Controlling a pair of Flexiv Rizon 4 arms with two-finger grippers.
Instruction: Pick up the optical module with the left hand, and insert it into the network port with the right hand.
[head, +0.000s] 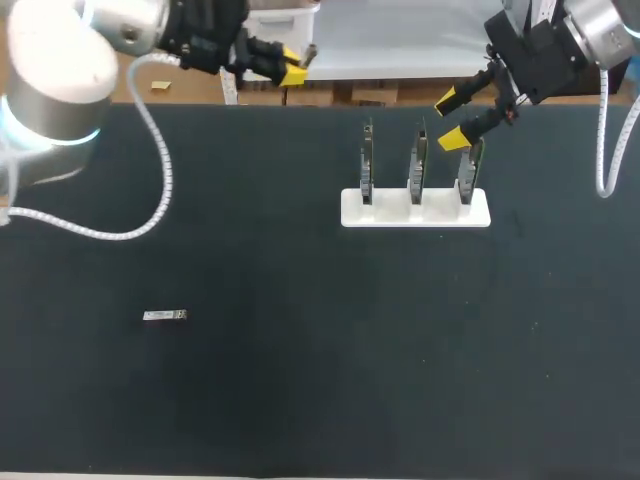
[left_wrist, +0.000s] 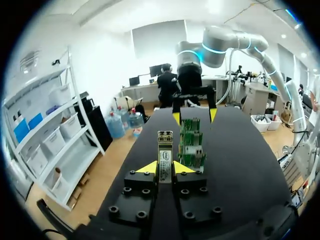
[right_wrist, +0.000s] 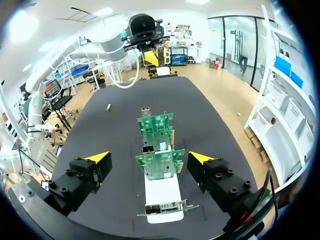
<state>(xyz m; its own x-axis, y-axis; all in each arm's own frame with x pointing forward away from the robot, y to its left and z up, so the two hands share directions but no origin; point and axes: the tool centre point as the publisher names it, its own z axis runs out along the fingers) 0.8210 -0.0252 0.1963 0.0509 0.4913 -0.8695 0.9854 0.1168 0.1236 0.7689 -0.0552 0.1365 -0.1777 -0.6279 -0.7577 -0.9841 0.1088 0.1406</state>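
Observation:
My left gripper (left_wrist: 165, 168) is shut on a silver optical module (left_wrist: 165, 154) that stands upright between its yellow tips. In the head view this gripper (head: 293, 65) hangs just beyond the table's back edge, near the middle. Three green network cards (head: 417, 165) stand in a white holder (head: 415, 210) at the back right. My right gripper (head: 455, 118) is open, just above the rightmost card (head: 470, 165). In the right wrist view the wide-apart fingers (right_wrist: 97, 157) flank the cards (right_wrist: 160, 164), touching nothing. A second module (head: 165, 316) lies flat on the mat at the left.
The black mat (head: 350, 350) covers the whole table. My left arm's white cable (head: 160, 170) loops over the back left of the mat. In the left wrist view the cards (left_wrist: 192, 145) stand ahead of the held module, with my right gripper (left_wrist: 195, 116) beyond them.

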